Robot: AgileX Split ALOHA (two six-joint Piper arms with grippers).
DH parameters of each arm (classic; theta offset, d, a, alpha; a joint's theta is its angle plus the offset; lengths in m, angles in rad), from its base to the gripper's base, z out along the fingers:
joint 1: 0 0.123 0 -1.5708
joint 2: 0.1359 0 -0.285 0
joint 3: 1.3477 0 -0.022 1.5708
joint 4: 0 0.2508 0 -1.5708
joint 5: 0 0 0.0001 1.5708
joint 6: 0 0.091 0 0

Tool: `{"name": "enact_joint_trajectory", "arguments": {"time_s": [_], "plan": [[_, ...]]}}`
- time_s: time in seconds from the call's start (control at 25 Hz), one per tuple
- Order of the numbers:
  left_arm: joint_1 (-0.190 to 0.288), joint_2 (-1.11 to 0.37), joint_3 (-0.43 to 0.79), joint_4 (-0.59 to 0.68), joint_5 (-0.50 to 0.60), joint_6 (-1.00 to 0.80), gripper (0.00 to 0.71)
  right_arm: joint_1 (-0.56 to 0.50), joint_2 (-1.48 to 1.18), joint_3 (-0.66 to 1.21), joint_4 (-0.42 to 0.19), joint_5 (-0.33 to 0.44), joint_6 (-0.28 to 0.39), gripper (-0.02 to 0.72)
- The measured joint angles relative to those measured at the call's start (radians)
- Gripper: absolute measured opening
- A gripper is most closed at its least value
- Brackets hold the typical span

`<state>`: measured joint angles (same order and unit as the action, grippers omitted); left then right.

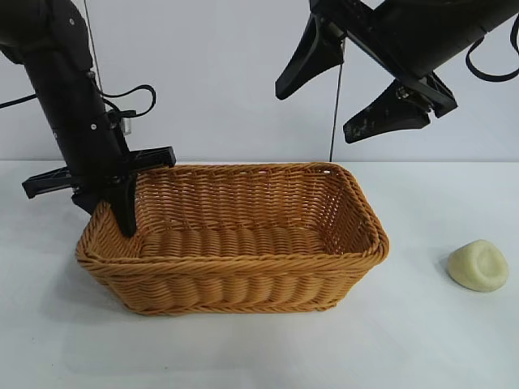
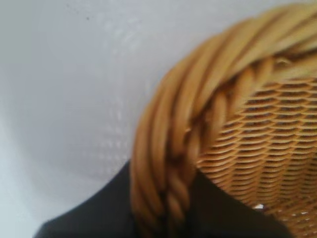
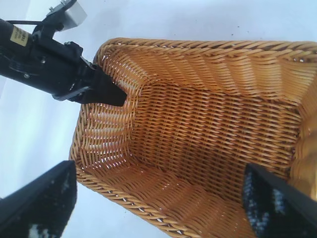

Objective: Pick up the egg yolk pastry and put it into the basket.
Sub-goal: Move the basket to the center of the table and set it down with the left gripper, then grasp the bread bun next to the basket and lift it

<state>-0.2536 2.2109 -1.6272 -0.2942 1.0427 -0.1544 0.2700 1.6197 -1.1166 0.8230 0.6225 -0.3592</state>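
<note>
Right gripper (image 1: 349,89): hangs high over the right end of the basket (image 1: 243,284), spread wide, holding nothing. Points down and leftward into the basket's hollow, not toward the pastry (image 1: 478,265).

Left gripper (image 1: 122,207): sits at the basket's far left corner, clenched on the braided rim, one finger inside the wall and the other outside. Seems to be steadying the basket rather than lifting it; base looks flat on the desk (image 1: 422,348).

Pastry: lies on the desk to the right of the basket, apart from it, nearer than the right gripper and well below it. Touched by neither gripper. Shows only in the exterior view.

Progress, as a judgement: barely begun. Basket held in place and nothing inside it; pastry not yet picked up. Left to do: bring the right gripper rightward and down over the pastry, close on it, lift, carry it left over the rim, let go inside.

Materials and shapes: pastry small, pale cream-yellow, smooth and matte, a rounded lump with a shallow dimple facing up and toward the camera; likely soft, so probably wants a gentle squeeze. Basket large, rectangular, orange-brown wicker, tight horizontal weave, sides flaring outward, thick twisted braid along the rim. Desk plain white and smooth.
</note>
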Motion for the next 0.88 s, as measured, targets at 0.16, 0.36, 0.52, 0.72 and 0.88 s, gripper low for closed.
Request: {"name": "enact_joint_trajectory", "arguments": {"time_s": [0.16, 0.36, 0.52, 0.72, 0.88], "plan": [[0.0, 0.0, -0.001, 0.004, 0.001, 0.005, 0.307, 0.0, 0.0, 0.0, 0.0, 0.0, 0.0, 0.622], [0.0, -0.002, -0.006, 0.004, 0.039, 0.005, 0.603, 0.0, 0.0, 0.0, 0.0, 0.0, 0.0, 0.622], [0.0, -0.033, -0.023, 0.01, 0.075, 0.007, 0.65, 0.0, 0.0, 0.0, 0.0, 0.0, 0.0, 0.622], [0.0, -0.141, -0.071, 0.039, 0.09, 0.01, 0.659, 0.0, 0.0, 0.0, 0.0, 0.0, 0.0, 0.622], [0.0, -0.198, -0.146, 0.095, 0.119, 0.017, 0.661, 0.0, 0.0, 0.0, 0.0, 0.0, 0.0, 0.622]]}}
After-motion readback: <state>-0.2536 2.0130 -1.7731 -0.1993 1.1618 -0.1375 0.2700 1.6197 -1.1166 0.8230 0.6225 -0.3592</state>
